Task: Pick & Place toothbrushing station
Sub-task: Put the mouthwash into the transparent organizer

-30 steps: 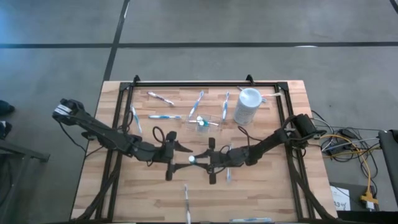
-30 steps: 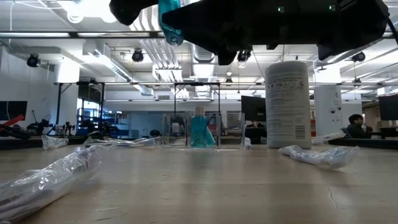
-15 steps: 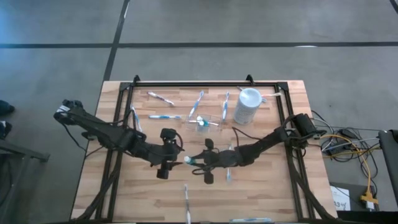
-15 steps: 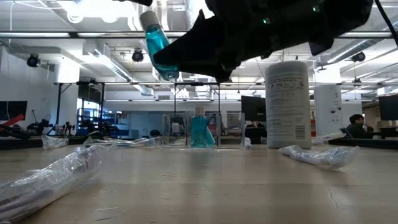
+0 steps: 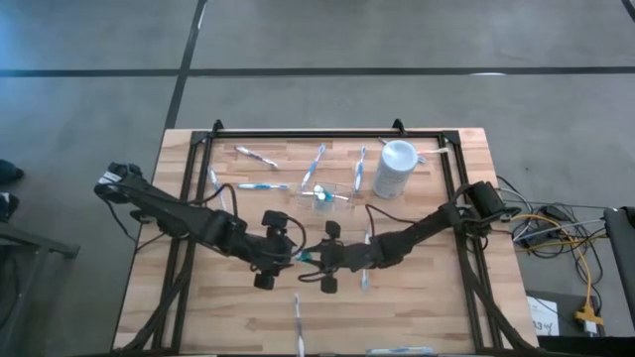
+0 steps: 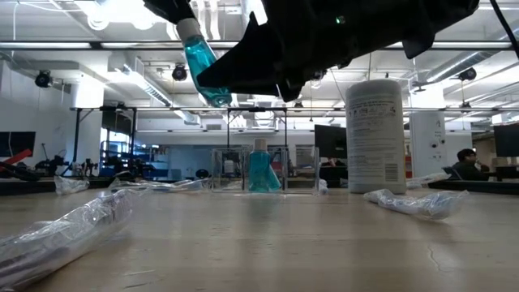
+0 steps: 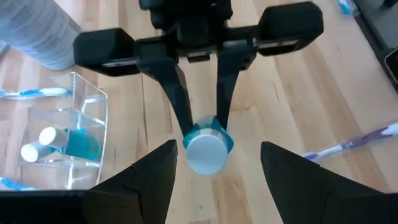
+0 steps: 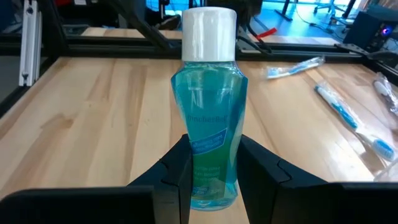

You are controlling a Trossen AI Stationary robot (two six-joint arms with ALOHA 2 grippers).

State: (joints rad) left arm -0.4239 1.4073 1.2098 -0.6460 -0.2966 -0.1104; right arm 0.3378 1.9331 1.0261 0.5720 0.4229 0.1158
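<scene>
A small teal bottle with a white cap hangs over the table's middle. My right gripper is shut on it. Its cap points at my left gripper, which is open. The left fingers stand apart on either side, short of the cap, touching nothing. Farther back a clear holder holds another teal tube. Beside it stands the tall white cup. Pale toothbrushes lie flat on the wood. My right gripper pinches the bottle's lower body between its two fingers, one on each flat side. The fingers come from the table's right, nearly level. The bottle runs on past them with its cap toward the table's left, tilted and lifted clear of the table.
More toothbrushes lie at the far side and near the front edge. Wrapped ones lie close to the low camera. A black frame runs along the table's far edge and sides. There is bare wood under both grippers.
My right gripper has tipped downward and edged toward the table's left. The bottle's capped end has tilted over from pointing up to slanting toward the table's left. My left gripper has sunk a little, tipped over toward the cap and stayed open.
</scene>
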